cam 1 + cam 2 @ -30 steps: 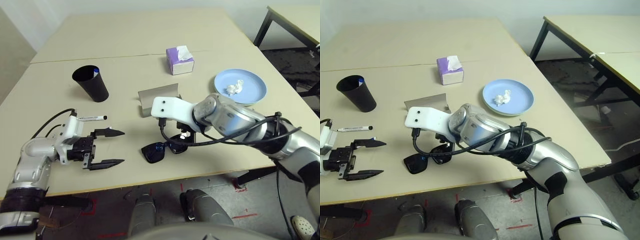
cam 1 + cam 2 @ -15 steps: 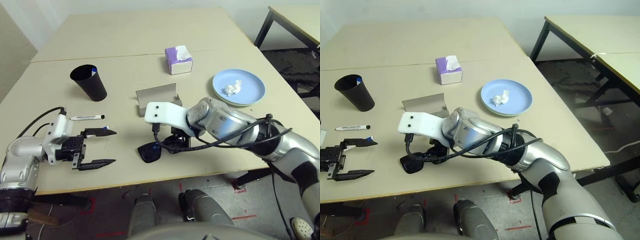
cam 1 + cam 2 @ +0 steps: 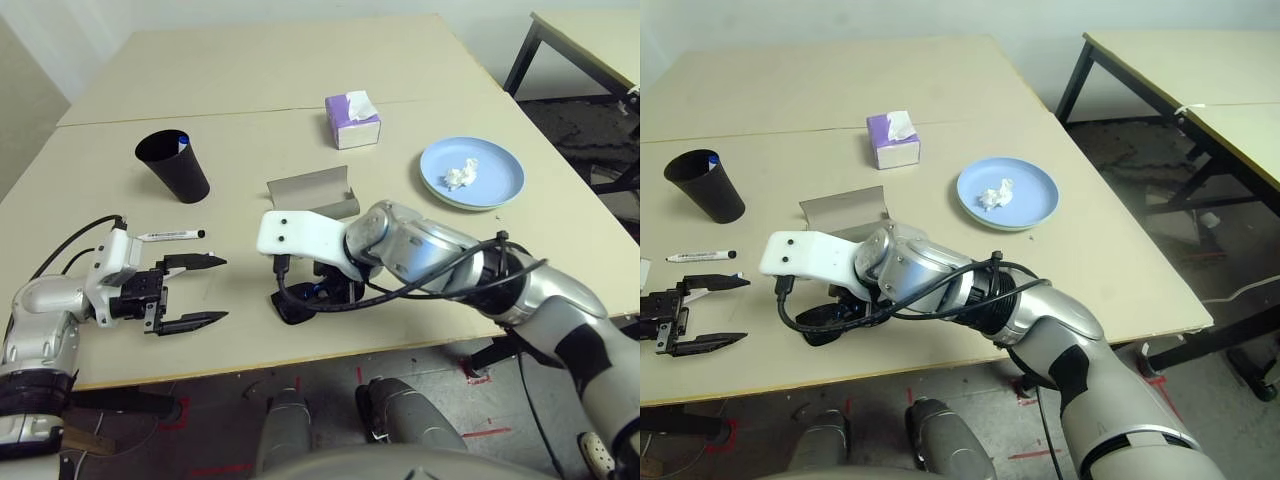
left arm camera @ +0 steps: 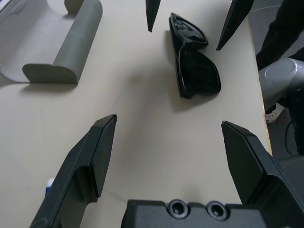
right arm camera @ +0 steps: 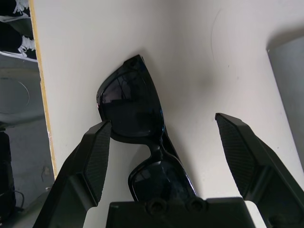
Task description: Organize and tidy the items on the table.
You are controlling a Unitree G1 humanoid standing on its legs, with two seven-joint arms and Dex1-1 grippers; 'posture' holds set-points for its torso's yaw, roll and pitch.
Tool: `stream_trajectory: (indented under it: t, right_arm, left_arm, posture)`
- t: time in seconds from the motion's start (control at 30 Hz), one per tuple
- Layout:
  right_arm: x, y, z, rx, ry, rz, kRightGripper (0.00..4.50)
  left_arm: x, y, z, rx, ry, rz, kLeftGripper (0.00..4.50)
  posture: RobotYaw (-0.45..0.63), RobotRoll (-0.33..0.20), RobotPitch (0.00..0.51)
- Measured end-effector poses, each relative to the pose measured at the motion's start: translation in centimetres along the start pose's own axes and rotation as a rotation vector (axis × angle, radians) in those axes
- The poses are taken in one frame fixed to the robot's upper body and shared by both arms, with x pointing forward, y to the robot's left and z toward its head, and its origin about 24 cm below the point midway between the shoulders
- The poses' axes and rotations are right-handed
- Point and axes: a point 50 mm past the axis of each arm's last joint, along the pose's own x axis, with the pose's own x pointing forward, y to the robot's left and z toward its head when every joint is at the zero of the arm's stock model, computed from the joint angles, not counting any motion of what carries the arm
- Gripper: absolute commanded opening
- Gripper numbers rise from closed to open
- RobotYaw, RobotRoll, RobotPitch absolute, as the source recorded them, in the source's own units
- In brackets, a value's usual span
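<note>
Right claw (image 5: 162, 118) spread above the sunglasses (image 5: 130, 107), which lie on the bench (image 3: 250, 345) near its front edge. Left claw (image 3: 222, 290) spread, empty. Advisable: centre over the bridge, descend level, close gently; the lenses could scratch or skid.

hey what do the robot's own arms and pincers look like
The arms are silver-grey with black sections, each with a white wrist bracket and black cables. The left pincer and right pincer are black with two angular, tapering fingers; the right's show ridged inner faces.
</note>
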Motion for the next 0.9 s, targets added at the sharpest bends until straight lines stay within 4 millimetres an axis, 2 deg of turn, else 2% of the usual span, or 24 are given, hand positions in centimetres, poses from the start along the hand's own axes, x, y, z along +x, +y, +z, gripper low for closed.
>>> stream_trajectory:
  t: [0.3,0.53,0.9]
  right_arm:
    - [0.0,-0.7,-2.4,0.007,0.092,-0.039,4.45]
    - [0.7,0.0,-1.7,-0.003,0.062,-0.002,4.45]
    - [0.9,0.2,-1.7,0.003,0.058,0.01,4.45]
  left_arm:
    - [0.0,0.0,-0.7,-0.003,0.006,0.005,4.5]
    - [-0.1,0.0,-1.2,-0.005,0.009,0.015,4.5]
    - [-0.2,-0.2,-2.1,-0.012,0.011,0.026,4.5]
  posture:
    - [-0.09,0.0,0.134]
    - [-0.09,0.0,0.132]
    - [-0.09,0.0,0.13]
